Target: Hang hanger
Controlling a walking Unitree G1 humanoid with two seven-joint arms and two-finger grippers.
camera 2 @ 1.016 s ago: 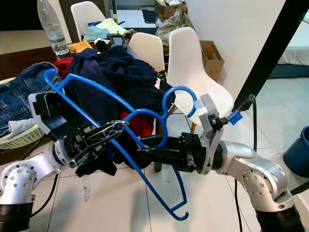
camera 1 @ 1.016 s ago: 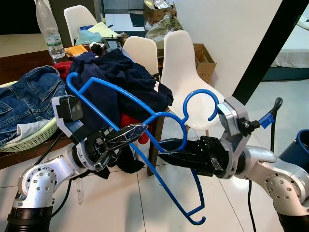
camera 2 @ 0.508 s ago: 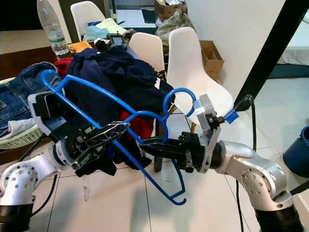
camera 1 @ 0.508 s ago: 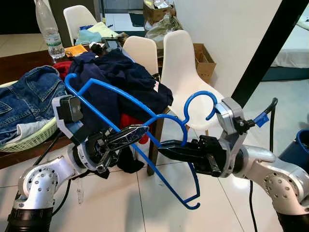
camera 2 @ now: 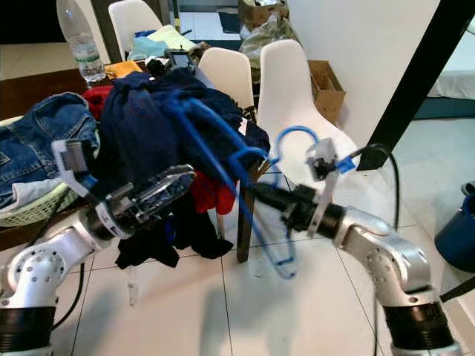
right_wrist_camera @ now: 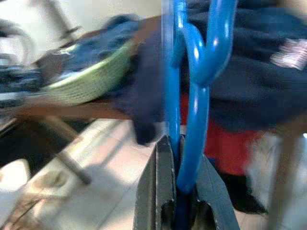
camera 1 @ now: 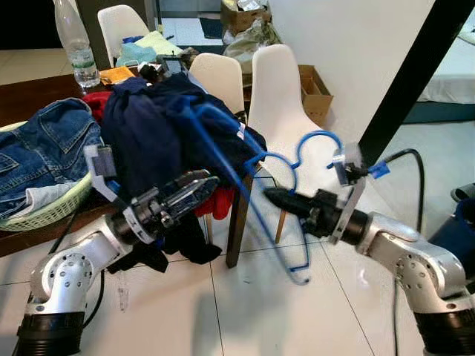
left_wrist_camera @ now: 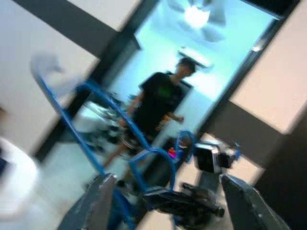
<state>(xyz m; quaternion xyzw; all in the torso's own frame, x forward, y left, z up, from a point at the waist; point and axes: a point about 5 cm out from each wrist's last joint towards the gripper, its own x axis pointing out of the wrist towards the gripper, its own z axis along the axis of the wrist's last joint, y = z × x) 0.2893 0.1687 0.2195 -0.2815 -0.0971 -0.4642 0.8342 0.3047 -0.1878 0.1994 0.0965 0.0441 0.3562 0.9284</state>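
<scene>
A blue hanger (camera 1: 252, 185) is being held in mid-air by the right claw (camera 1: 276, 198), fingers pinched shut on its neck, before a white chair (camera 1: 286, 104). The left claw (camera 1: 194, 187), parted and empty, is being held beside clothes (camera 1: 159, 126) heaped on the worktop (camera 1: 30, 89).

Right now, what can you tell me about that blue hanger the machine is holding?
The blue hanger looks like smooth moulded plastic, with a curled hook at the top and long thin arms ending in small upturned tips. It hangs in the air, tilted and blurred. The right end effector is shut on it just below the hook, the bar squeezed between its two black fingers. The left end effector is open, off the hanger, which is in front of the heap of dark clothes.
</scene>
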